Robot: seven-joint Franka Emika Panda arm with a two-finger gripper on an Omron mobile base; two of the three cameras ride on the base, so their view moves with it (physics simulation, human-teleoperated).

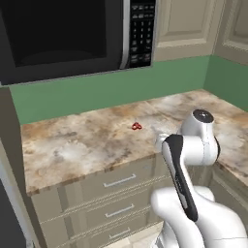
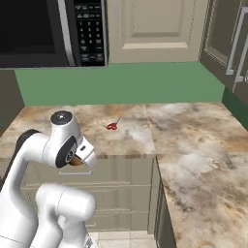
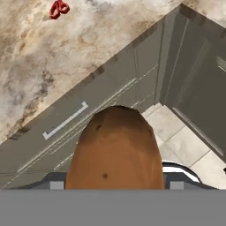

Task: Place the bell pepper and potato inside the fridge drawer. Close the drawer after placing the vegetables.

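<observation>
Above the cabinet drawers at the front edge of the bench (image 1: 87, 145), the arm carried the potato (image 3: 115, 150) clear of the surface, which reads as a transport posture: lifted high enough to swing toward the fridge without scraping the stone top. In the hand view the brown, dull-skinned lump sat directly in front of the camera, covering the finger tips, with the drawer fronts and floor tiles beyond it. In the right base view a sliver of the same brown showed under the wrist, where the end effector (image 2: 77, 161) pointed down and outward past the bench edge.

The end effector appeared closed around the potato, its jaws spread only as wide as the potato's girth; the tips themselves were hidden behind it, so the exact contact could not be read. Nothing else touched it.

On the bench, well apart from the arm, lay a small flat red looped item (image 1: 137, 126), not the pepper. Judging by this, the potato was mid-delivery and the drawer still awaited the potato and closing.
</observation>
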